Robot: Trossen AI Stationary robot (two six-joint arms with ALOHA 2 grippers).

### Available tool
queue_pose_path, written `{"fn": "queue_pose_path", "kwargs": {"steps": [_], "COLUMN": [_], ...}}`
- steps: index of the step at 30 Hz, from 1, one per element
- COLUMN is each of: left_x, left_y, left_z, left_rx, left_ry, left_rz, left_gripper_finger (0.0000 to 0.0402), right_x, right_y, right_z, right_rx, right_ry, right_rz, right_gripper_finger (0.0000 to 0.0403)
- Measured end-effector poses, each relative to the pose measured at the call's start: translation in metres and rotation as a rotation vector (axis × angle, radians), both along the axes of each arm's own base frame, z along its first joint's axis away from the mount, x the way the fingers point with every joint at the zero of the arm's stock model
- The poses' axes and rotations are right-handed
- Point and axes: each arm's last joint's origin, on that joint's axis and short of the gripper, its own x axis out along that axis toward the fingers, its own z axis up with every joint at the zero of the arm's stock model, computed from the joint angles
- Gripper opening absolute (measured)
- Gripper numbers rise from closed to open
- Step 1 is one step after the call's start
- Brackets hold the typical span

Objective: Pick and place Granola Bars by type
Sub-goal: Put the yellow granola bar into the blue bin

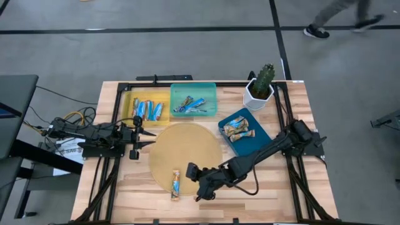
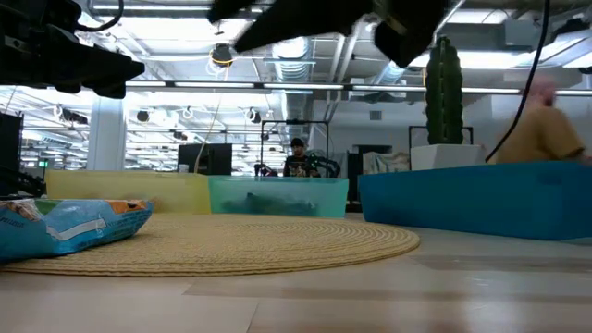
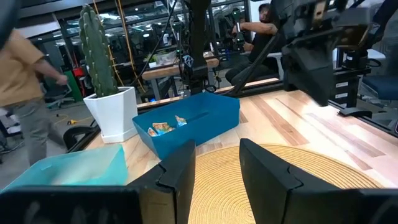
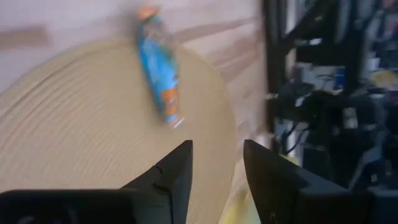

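One granola bar (image 1: 175,184), blue-wrapped, is all I see left on the round woven mat (image 1: 185,156) in the high view; the rest lie sorted in the yellow tray (image 1: 134,99), teal tray (image 1: 194,89) and dark blue tray (image 1: 259,136), so I judge the job nearly done. In the low view that bar lies at the mat's edge. In the wrist views, my right gripper (image 4: 216,169) hangs near it, jaws parted and empty, while my left gripper (image 3: 216,167) waits likewise beside the yellow tray.
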Motion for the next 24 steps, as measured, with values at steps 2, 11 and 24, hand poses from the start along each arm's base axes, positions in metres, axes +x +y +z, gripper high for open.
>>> {"fn": "queue_pose_path", "kwargs": {"steps": [2,11,24], "left_x": [0.000,0.000,0.000], "left_y": [0.000,0.000,0.000], "left_z": [0.000,0.000,0.000], "left_rx": [-0.003,-0.006,-0.004], "left_ry": [0.000,0.001,0.000], "left_rz": [0.000,0.000,0.000], "left_gripper_finger": [0.0119,0.0119,0.0119], "right_x": [0.005,0.028,0.065], "right_y": [0.003,0.005,0.017], "right_z": [-0.002,-0.026,-0.051], "right_rx": [0.021,-0.013,0.003], "right_ry": [-0.031,-0.044,0.070], "right_rz": [0.007,0.005,0.048], "right_gripper_finger": [0.0142,0.0224,0.0255]}}
